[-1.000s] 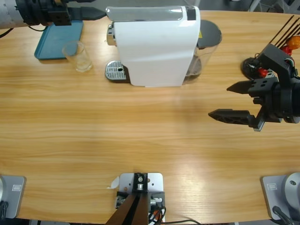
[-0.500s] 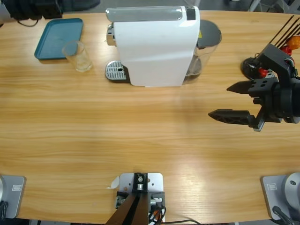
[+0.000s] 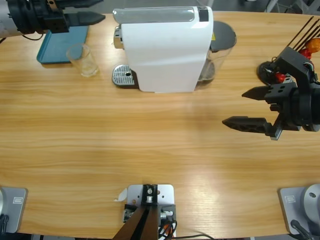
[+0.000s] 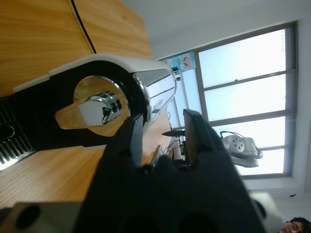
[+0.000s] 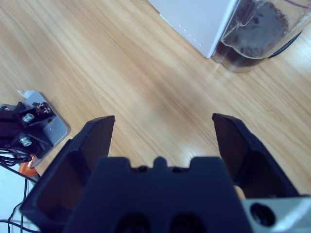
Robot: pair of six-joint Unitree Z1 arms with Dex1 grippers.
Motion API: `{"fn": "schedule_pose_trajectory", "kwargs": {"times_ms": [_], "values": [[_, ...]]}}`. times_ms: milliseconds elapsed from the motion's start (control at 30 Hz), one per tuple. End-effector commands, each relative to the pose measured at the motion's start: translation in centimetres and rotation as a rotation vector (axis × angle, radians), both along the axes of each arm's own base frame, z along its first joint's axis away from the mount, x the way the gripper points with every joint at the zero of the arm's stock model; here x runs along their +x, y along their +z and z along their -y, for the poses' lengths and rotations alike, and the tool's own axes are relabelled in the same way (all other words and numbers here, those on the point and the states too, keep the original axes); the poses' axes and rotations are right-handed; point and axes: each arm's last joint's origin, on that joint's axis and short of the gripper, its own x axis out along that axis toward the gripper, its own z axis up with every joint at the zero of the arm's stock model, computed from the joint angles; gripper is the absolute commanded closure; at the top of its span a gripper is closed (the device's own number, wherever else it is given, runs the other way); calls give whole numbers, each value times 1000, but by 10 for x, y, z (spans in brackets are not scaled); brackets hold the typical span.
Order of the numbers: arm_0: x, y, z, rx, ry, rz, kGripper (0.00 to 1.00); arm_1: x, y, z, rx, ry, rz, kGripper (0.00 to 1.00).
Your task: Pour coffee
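Wooden table [image 3: 150, 150]: long, seen from above, carrying everything below.
Coffee machine [image 3: 167, 50]: white, at 12 o'clock on the table, with a round metal drip grate [image 3: 124, 76] at its 8 o'clock corner.
Glass [image 3: 86, 60]: clear, upright at 10 o'clock, just at the 9 o'clock side of the grate and touching the 5 o'clock corner of a teal tray [image 3: 55, 47].
Coffee: cannot be made out in any view; the glass shows only clear walls.
Left gripper [image 3: 100, 10]: at 11 o'clock over the tray's far edge, released, jaws parted on nothing and pointing toward 3 o'clock at the machine. Its wrist view [image 4: 164, 119] looks along them at the machine's chrome spout [image 4: 95, 109].
Right gripper [image 3: 233, 107]: at 3 o'clock above bare wood, jaws spread wide and empty, tips toward 9 o'clock. Its wrist view [image 5: 163, 118] shows the machine's clear tank [image 5: 252, 29] at 1 o'clock.
Capsules [image 3: 312, 46]: orange and red, on a black stand at 2 o'clock.
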Motion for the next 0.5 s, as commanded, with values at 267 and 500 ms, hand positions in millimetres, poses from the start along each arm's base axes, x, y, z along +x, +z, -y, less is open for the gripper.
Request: {"fn": "schedule_pose_trajectory", "kwargs": {"times_ms": [267, 500], "values": [[20, -11, 21, -11, -30, -29, 644, -3, -9, 1, -21, -4, -23, 110], [21, -12, 29, -13, -54, -34, 644, -3, -9, 1, -21, -4, -22, 110]]}}
